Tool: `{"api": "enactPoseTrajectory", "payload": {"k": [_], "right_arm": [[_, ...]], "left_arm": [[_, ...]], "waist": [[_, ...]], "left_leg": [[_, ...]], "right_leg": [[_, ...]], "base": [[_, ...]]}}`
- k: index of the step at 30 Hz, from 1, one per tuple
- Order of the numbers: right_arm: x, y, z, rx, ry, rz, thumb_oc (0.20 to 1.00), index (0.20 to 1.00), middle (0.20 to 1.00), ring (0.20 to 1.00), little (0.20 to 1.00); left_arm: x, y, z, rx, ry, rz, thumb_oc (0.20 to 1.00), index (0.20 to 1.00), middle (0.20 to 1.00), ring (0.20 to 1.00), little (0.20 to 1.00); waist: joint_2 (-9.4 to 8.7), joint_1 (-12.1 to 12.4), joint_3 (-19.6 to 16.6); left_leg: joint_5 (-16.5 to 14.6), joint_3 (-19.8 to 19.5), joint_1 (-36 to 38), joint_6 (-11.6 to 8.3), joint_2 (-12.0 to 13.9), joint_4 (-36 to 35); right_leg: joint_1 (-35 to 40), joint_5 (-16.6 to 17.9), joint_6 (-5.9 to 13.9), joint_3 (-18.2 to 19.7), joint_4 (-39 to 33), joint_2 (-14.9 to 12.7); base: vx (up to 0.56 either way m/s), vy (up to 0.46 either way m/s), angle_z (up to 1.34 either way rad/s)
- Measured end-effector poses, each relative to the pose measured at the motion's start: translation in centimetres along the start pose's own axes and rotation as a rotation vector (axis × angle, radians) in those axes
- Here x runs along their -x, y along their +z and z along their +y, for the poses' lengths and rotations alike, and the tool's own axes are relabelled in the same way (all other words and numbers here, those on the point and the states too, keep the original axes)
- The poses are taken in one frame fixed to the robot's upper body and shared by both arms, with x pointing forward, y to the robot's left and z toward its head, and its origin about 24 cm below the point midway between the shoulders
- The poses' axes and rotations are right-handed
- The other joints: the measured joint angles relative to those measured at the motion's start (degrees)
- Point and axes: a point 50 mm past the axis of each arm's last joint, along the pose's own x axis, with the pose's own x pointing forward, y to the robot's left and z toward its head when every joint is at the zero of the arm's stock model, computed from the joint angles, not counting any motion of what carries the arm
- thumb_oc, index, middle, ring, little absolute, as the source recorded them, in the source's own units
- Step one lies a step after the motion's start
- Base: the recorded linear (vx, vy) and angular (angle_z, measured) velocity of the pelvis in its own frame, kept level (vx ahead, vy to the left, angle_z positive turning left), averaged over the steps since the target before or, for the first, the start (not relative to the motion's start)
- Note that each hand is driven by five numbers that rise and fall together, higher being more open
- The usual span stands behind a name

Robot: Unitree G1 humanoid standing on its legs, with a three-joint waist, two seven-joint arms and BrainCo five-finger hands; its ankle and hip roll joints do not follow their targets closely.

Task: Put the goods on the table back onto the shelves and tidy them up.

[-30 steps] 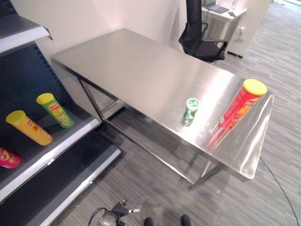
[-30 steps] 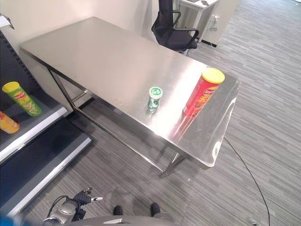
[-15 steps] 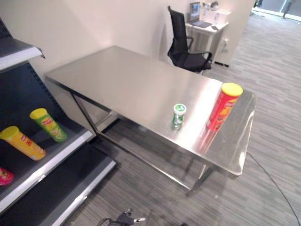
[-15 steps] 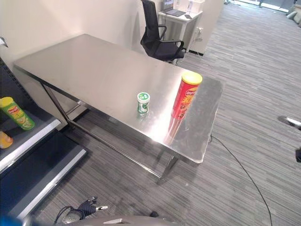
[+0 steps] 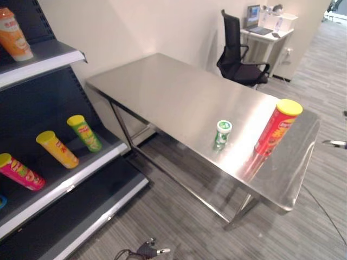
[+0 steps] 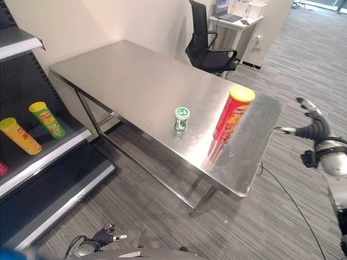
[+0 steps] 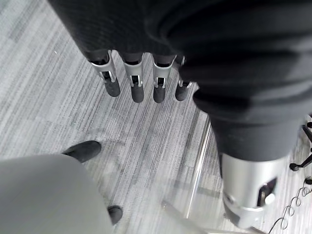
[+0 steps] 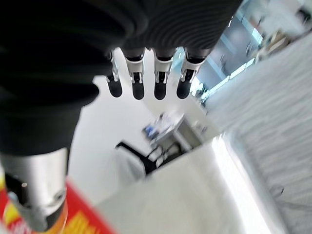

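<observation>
A tall red chip can with a yellow lid stands upright near the right end of the steel table. A small green-and-white can stands just left of it. My right hand is raised off the table's right end, open and holding nothing; its wrist view has the red can close by, past the straight fingers. My left hand hangs low over the floor, and its fingers are straight and hold nothing.
The dark shelves at left hold standing yellow, green and pink cans, with an orange can on the upper board. A black office chair and a small desk stand behind the table.
The camera has swung, so more of the shelves shows. My right hand has risen into view beside the table's right end. The two cans on the table have not moved.
</observation>
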Motion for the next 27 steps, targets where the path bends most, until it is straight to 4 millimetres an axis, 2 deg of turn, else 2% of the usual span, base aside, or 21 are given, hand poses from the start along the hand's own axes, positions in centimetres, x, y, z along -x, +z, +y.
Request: {"api": "enactPoseTrajectory", "payload": {"k": [12,27], "right_arm": [[-1.5,1.9,0.2,-0.007,0.01,-0.064,1.0,1.0,1.0,1.0,1.0],[-2.8,2.3,1.4,-0.068,0.023,-0.066,1.0,1.0,1.0,1.0,1.0]], "left_arm": [[0.1,-0.2,0.1,0.041,0.009,0.003,1.0,1.0,1.0,1.0,1.0],[0.2,-0.4,0.5,0.054,0.024,0.008,1.0,1.0,1.0,1.0,1.0]], "waist": [[0.41,0.79,-0.02],[-0.35,2.15,0.24]], "left_leg": [[0.28,-1.79,0.09,-0.3,0.05,-0.01],[0.72,-3.45,0.06,-0.7,0.19,-0.01]], "right_leg": [[0.94,-0.35,-0.29,-2.22,-0.02,0.14],[1.74,-0.58,-0.73,-3.78,-0.01,0.4]], "base": [[0.01,-0.01,0.08],[0.01,-0.01,0.06]]}}
